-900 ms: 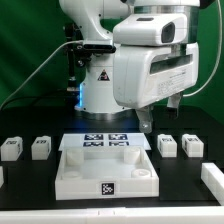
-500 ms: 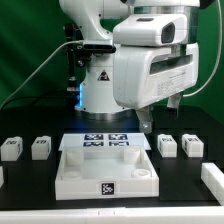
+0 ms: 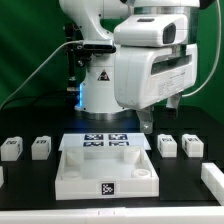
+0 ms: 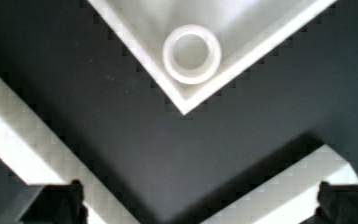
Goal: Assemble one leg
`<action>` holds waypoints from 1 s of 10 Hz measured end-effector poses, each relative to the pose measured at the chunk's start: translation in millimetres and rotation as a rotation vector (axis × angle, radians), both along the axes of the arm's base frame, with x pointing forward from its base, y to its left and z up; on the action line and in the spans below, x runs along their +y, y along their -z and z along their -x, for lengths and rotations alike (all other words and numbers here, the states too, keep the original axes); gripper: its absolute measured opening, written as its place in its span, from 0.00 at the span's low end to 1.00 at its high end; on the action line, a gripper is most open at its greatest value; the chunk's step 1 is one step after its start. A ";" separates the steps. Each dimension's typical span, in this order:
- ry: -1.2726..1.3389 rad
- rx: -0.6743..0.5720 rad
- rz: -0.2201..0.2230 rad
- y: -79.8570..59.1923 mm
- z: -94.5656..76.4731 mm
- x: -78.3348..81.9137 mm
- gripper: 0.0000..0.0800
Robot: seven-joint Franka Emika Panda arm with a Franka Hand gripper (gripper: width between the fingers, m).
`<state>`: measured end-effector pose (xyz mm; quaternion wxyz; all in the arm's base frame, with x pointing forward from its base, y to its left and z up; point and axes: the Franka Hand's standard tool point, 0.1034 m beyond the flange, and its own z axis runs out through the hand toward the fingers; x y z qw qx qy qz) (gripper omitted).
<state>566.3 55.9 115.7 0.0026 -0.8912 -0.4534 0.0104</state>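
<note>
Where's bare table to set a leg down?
On the exterior view's left, bare table in front of two legs, beside the panel. Same on its right. Crowded behind the panel: marker board, fingers overhead.

The white bar at 3 o'clock from the panel is cut by the exterior view's edge. The panel hides the near part of the marker board.

Bright even light, soft shadows, wrist view blurred, low resolution
</note>
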 end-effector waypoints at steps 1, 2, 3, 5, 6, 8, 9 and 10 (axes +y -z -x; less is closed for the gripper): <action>0.001 0.000 0.000 0.0 0.0 0.0 0.81; 0.000 0.000 0.000 0.1 0.0 0.0 0.81; -0.141 0.001 -0.002 -0.6 2.0 -3.1 0.81; -0.513 -0.019 -0.005 -0.5 26.5 -24.3 0.81; -0.647 -0.033 -0.002 3.8 38.1 -34.8 0.81; -0.778 -0.032 0.001 4.9 40.4 -40.6 0.81; -0.765 -0.032 0.000 5.4 40.7 -41.1 0.81; -0.764 -0.031 0.000 5.8 40.9 -41.5 0.81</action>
